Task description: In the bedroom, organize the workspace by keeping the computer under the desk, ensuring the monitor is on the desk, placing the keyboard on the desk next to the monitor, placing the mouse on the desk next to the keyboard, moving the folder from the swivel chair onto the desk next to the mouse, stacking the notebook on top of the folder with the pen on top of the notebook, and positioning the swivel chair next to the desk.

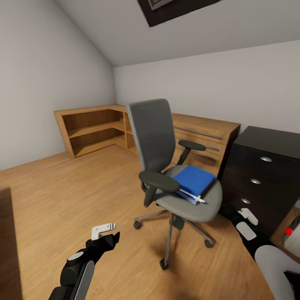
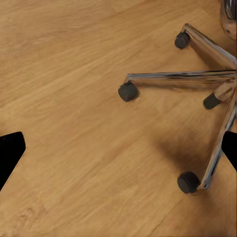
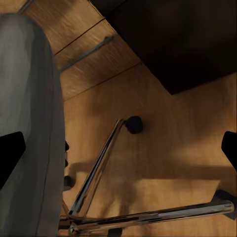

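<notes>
Blue folder [image 1: 194,180] lies flat on the grey seat of the swivel chair [image 1: 156,137], toward the seat's right half, with a thin white pen [image 1: 192,195] resting along its near edge; whether a notebook is stacked with the folder I cannot tell. The chair stands on the wooden floor [image 1: 62,191] in the middle of the room, its chrome star base and black casters [image 2: 128,92] spread beneath it, its backrest toward the far wall. Behind the chair runs a low wooden shelf unit [image 1: 93,127] that turns the corner under the sloping ceiling. To the chair's right stands a black chest of drawers [image 1: 262,175] with round metal knobs.

Left gripper [image 1: 104,233] hangs low over bare floor, near the chair's casters but apart from them; in the left wrist view its dark fingertips [image 2: 10,153] sit at opposite edges, so it is spread wide and holds nothing. Right gripper [image 1: 246,223] sits low between the chair seat and the black chest; in the right wrist view its fingertips [image 3: 10,155] are likewise far apart, with the grey seat edge and chair legs in front of it, touching neither.
</notes>
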